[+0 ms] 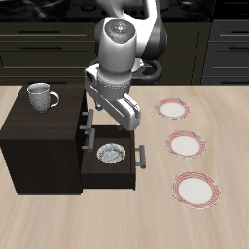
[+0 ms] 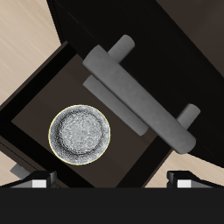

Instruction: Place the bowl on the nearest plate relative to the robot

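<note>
Mug: grey handled ceramic mug [image 1: 41, 95], upright on top of the cabinet, upper left of the exterior frame, handle pointing toward frame right.

Cabinet: dark brown, nearly black wooden box cabinet [image 1: 39, 146], sitting at the left of the exterior frame on the table.

Drawer: the cabinet's dark open drawer [image 1: 109, 175], pulled out toward frame right, lower middle of the frame.

Drawer handle: chunky grey bar handle [image 2: 140, 96] on two short posts, running diagonally in the wrist view.

Table: light wood-grain tabletop [image 1: 126, 219], pretty much fills the exterior frame.

Background: dark kitchen-style cabinets [image 1: 224, 44] along the top edge.
</note>
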{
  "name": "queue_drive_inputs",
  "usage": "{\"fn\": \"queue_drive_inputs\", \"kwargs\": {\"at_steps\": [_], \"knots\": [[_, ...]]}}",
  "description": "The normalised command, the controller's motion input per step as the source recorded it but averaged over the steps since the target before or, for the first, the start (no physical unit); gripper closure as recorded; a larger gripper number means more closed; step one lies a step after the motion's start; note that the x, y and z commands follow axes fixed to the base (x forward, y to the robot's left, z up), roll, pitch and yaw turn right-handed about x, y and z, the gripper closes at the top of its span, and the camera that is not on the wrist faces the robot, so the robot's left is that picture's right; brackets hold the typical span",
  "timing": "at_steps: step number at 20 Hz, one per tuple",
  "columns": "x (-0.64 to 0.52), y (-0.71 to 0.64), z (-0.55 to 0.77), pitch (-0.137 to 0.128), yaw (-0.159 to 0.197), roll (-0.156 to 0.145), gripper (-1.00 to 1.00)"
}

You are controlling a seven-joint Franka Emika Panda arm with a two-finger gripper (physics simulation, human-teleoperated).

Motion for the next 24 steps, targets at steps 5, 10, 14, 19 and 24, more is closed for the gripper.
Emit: {"fn": "queue_drive_inputs", "kwargs": {"at_steps": [5,10,14,19,24], "knots": [[-0.06,-0.02,-0.25,-0.018,0.007,-0.007,-1.0],[-0.07,0.0,-0.31,-0.017,-0.068,0.052,-1.0],[-0.06,0.09,-0.2,-0.028,0.009,0.02,-1.0],[-0.1,0.09,-0.14,-0.046,-0.002,0.046,-1.0],[0.02,-0.03,-0.15,-0.084,0.057,0.058,-1.0]]}}
